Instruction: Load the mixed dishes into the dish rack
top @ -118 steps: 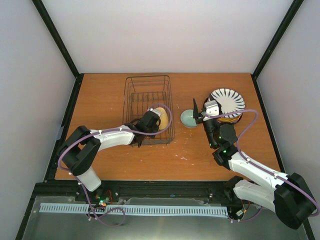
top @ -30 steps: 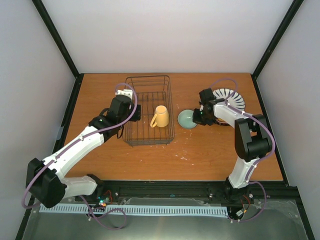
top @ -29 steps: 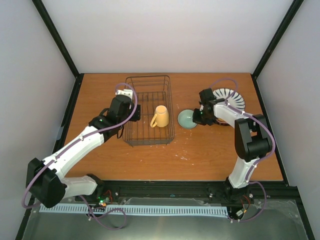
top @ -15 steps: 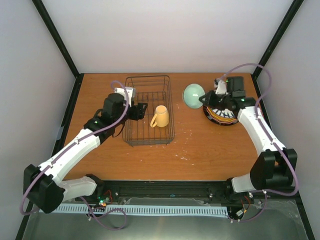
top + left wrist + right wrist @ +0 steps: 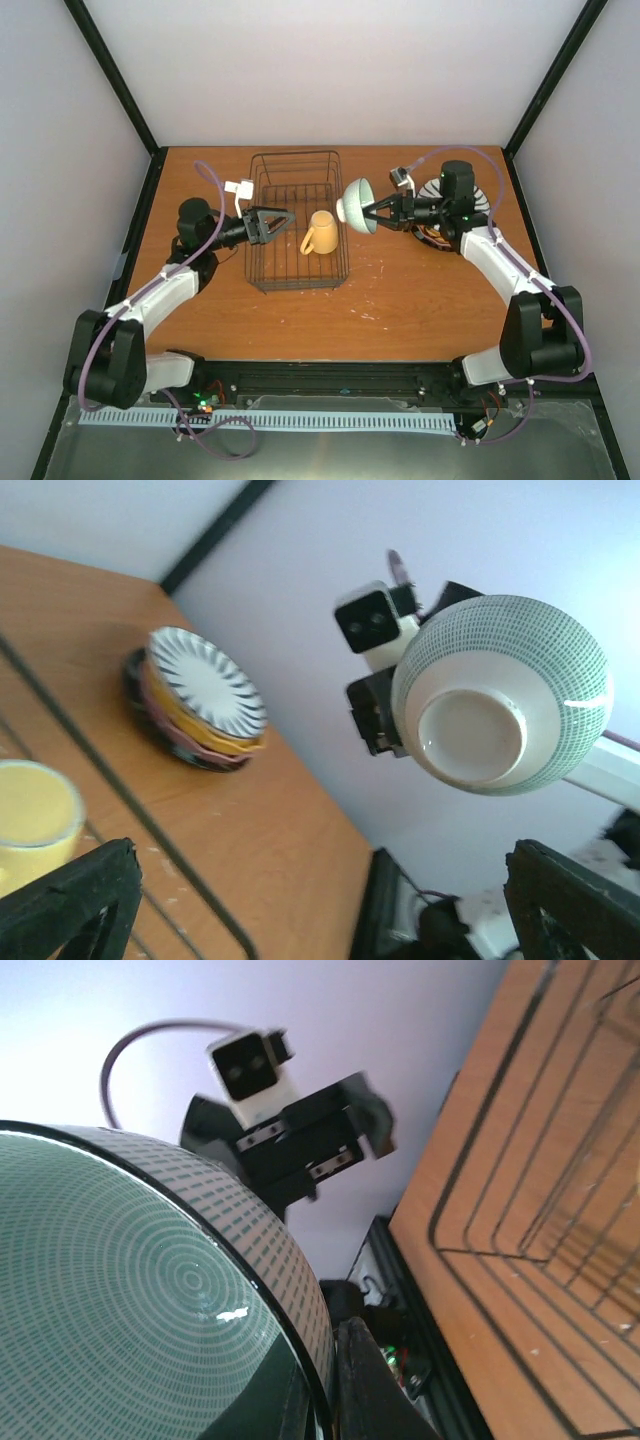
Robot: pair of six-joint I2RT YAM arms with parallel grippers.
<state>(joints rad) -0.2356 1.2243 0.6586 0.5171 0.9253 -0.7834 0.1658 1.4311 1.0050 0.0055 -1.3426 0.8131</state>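
Blue-green bowl (image 5: 352, 200) aloft, tipped on edge, pinched at the rim by the right gripper (image 5: 370, 212); hangs at 2 o'clock of the mug (image 5: 320, 233), beside the rack's (image 5: 290, 275) right rim in the top view, clear of the table (image 5: 420, 300); shows its pale foot and dotted outside to the left wrist camera. Yellow mug upside down inside the rack, near the right wall, handle toward 7 o'clock. Left gripper (image 5: 278, 224) at 9 o'clock of the mug, across the rack's left rim, aimed at 3 o'clock; fingers (image 5: 70, 900) spread wide, nothing between them. Plates (image 5: 200, 705) stacked on the table at 3 o'clock of the bowl, striped one on top, partly under the right arm; well apart from the rack.
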